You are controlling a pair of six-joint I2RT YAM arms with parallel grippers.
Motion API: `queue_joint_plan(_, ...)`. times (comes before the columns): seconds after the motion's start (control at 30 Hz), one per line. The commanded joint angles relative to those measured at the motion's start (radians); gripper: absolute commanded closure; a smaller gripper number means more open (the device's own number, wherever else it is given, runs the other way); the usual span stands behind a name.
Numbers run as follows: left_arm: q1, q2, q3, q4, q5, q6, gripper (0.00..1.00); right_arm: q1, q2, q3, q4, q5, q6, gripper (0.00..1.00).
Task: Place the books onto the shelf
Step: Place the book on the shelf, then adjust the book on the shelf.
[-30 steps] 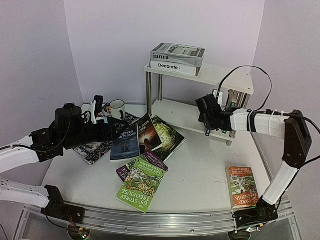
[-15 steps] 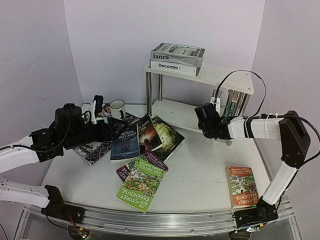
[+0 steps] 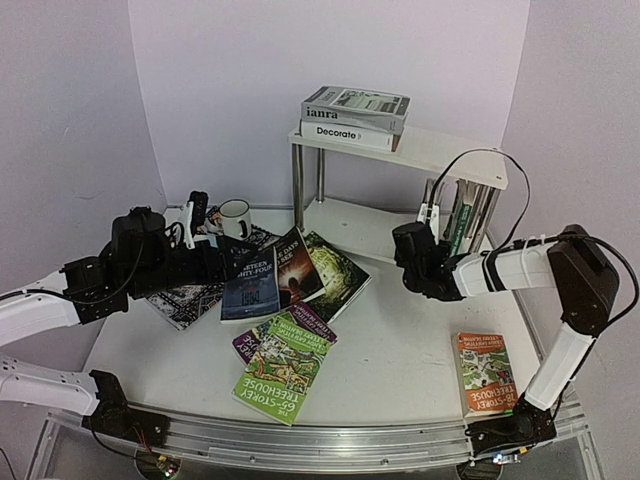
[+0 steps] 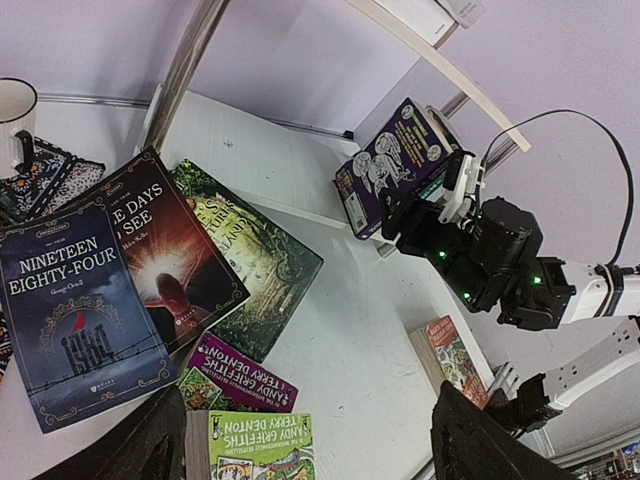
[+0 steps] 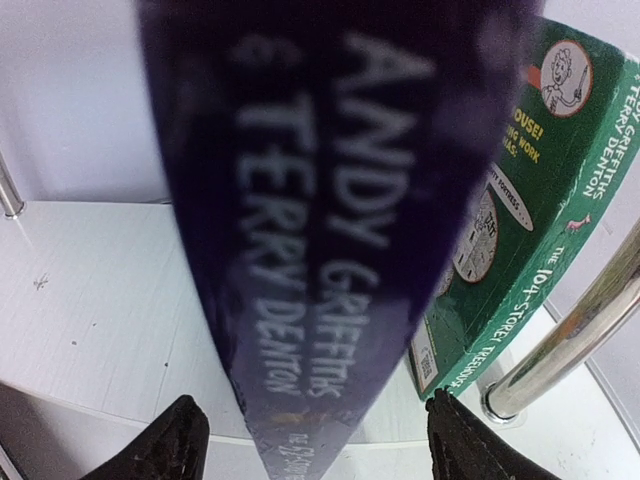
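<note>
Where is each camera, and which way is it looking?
Top external: above and behind the arms, looking down at table, shelf and books; left arm and right arm show.
Left wrist: on the left arm, facing across the table toward the right arm; left pincer fingers show.
Right wrist: on the right arm, close against the purple Andy Griffiths book on the shelf; right pincer fingers show.
Shared: both wrist views see that purple book.

Overhead and both wrist views share the shelf (image 3: 450,150).
</note>
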Motion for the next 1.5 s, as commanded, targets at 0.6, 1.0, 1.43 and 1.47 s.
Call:
queue_joint_plan(0.6,0.0,0.035,0.032,-0.004,-0.017,0.043,0.14,0.041,0.144,-0.071,0.461,0.163,-0.218,0.41)
queue_joint_plan(1.0,0.0,0.037,0.035,-0.01,-0.031,0.052,0.14,0.04,0.172,-0.022,0.467,0.204,-0.252,0.55)
queue_joint_plan(1.43,0.0,0.072,0.054,-0.011,-0.038,0.067,0.14,0.017,0.17,-0.011,0.467,0.201,-0.27,0.66)
queue_joint_plan(1.47,0.0,0.074,0.055,-0.011,-0.038,0.066,0.14,0.014,0.171,-0.009,0.466,0.2,-0.273,0.66)
